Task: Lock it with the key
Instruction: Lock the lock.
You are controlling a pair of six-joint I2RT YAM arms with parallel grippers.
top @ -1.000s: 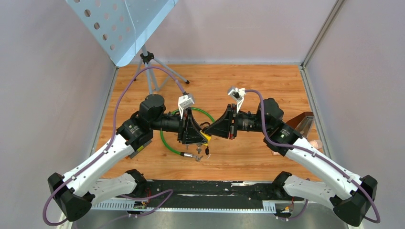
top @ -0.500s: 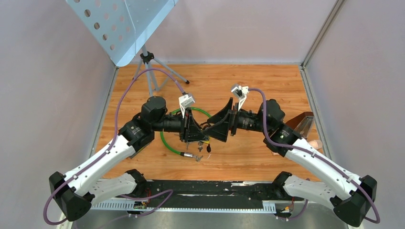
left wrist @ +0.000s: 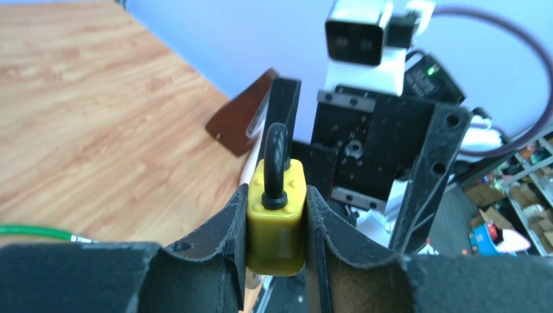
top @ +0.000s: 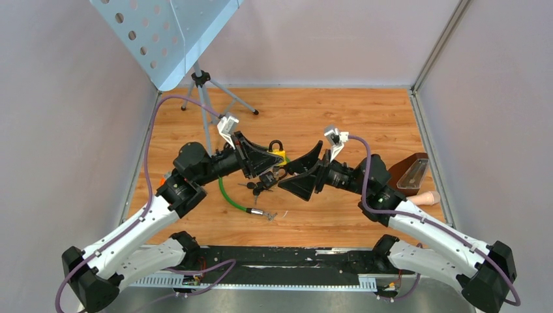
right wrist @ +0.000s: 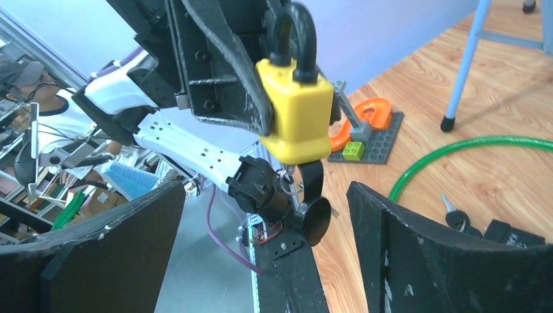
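Note:
My left gripper (left wrist: pixel 275 193) is shut on a yellow padlock (left wrist: pixel 277 222), its black shackle (left wrist: pixel 276 150) pointing up. In the top view the left gripper (top: pixel 269 158) holds the padlock (top: pixel 279 155) above the table's middle. A key with a round black head (right wrist: pixel 312 218) sticks out of the padlock (right wrist: pixel 297 114) from below, with a ring beside it. My right gripper (right wrist: pixel 264 195) stands open just in front of that key, touching nothing. From above, the right gripper (top: pixel 295 175) sits right of the padlock.
A green cable (top: pixel 225 192) loops on the wooden table under the arms. Spare keys (right wrist: pixel 460 220) lie beside it. A tripod (top: pixel 202 85) with a perforated blue panel (top: pixel 163 32) stands back left. A brown object (top: pixel 407 171) lies at the right. An orange-and-grey brick plate (right wrist: pixel 365 134) sits near the left arm.
The right gripper was shut at the padlock's underside; it has opened. The left arm has swung the padlock up and back, turning it.

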